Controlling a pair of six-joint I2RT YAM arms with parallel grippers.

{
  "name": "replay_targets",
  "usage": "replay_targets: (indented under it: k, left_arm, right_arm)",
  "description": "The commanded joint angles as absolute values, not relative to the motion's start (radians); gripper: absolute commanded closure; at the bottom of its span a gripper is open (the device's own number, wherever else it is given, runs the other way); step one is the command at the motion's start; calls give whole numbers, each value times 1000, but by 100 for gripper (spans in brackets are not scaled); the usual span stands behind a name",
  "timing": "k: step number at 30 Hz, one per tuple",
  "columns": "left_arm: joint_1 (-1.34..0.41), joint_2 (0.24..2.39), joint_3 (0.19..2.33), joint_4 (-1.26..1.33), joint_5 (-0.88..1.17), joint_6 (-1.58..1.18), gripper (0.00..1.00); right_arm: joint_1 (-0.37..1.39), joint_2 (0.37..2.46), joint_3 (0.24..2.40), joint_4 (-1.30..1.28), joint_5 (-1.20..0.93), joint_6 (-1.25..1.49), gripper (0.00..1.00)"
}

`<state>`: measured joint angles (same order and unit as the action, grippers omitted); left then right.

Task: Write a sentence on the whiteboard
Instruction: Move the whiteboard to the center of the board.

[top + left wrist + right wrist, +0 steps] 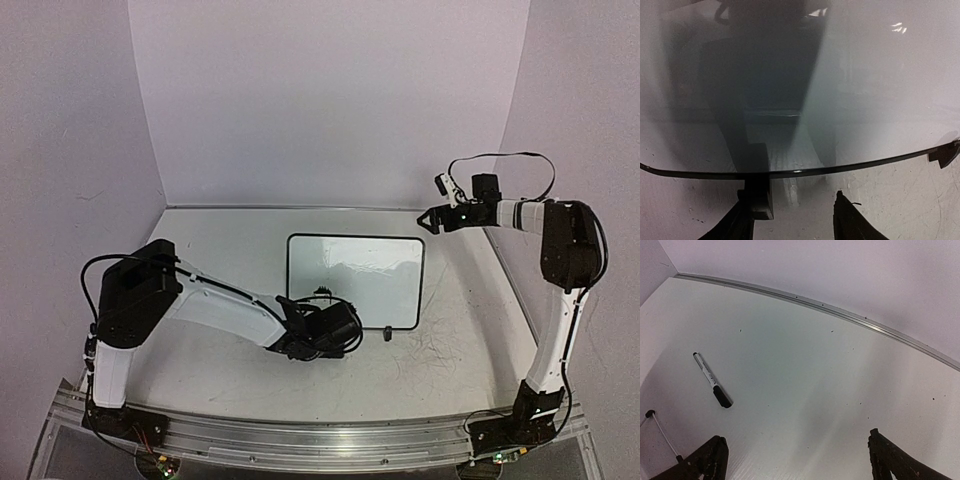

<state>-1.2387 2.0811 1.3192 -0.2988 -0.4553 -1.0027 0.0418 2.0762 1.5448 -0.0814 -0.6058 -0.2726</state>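
The whiteboard [355, 278], white with a thin black frame, lies flat at the middle of the table; no sentence is in view on its face. My left gripper [318, 298] sits low at the board's near left edge. In the left wrist view the board's near edge [850, 162] curves across, and a black foot [758, 182] under it rests against my left finger [735, 225]. The left gripper [795, 205] has its jaws apart with the black foot and table between them. My right gripper [425, 219] hangs open above the table, past the board's far right corner. A black-capped marker [712, 386] lies on the table.
A second black foot [387, 334] juts from the board's near edge. The back wall's metal strip [840, 312] runs along the table's far edge. The right wall [590, 150] stands close to the right arm. Thin white rods with black corner pieces show at the lower left of the right wrist view.
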Motion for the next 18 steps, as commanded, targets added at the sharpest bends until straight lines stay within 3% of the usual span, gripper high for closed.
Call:
replay_targets:
  k: [1, 9, 14, 18]
  left_arm:
    - [-1236, 2126, 1396, -375, -556, -1032, 46]
    - [-1200, 2153, 1411, -373, -582, -982, 59]
    - [-1183, 2120, 1339, -339, -571, -968, 61]
    - [-1166, 2106, 1319, -314, -582, -915, 75]
  right_arm:
    - [43, 2061, 1579, -34, -663, -279, 2]
    - [43, 2034, 1564, -10, -671, -266, 2]
    - [44, 2011, 1536, 38, -684, -256, 2]
    - [55, 2018, 1535, 42, -687, -255, 2]
